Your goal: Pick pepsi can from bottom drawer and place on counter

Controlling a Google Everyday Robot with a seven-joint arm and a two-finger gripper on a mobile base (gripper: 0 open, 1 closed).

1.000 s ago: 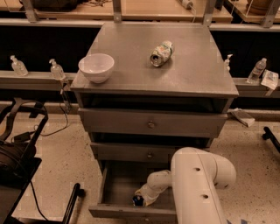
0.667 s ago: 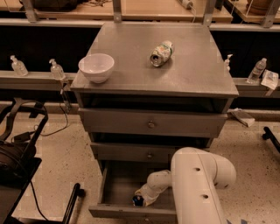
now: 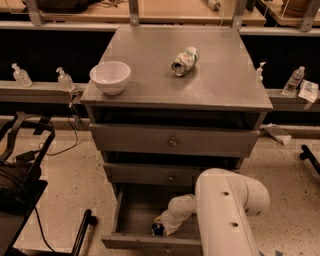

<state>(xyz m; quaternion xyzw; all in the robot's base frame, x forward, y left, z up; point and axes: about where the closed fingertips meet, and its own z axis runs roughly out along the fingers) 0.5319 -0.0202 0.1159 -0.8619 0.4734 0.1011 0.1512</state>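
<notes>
From where I stand, the bulky white arm (image 3: 227, 210) fills the lower right and blocks my view of the right part of the bottom drawer (image 3: 145, 243). That drawer stands open below the 2 shallower grey drawers (image 3: 172, 141), both shut. The arm's wrist bends down and to the left into the open drawer. The gripper (image 3: 163, 226) sits low inside, close to the front wall and roughly midway across.

Right at its tip I see only a sliver of the pepsi can (image 3: 157, 230): a dark blue patch with a pale edge, down by the drawer floor just behind the front wall. The wrist covers the rest, so I cannot say whether the can stands or leans. The gripper is right against the can, but I cannot tell whether it has hold of it, because the wrist housing hides that.

Up top, the counter (image 3: 220, 80) carries a white bowl (image 3: 110, 76) near its front left corner. A pale green-and-white can (image 3: 184, 61) lies on its side toward the back middle, well apart from the bowl. Behind the counter, the tan wooden shelf (image 3: 175, 10) is cut off by the top edge. At far left, a black frame (image 3: 25, 165) runs out of view and is too dark to make out.
</notes>
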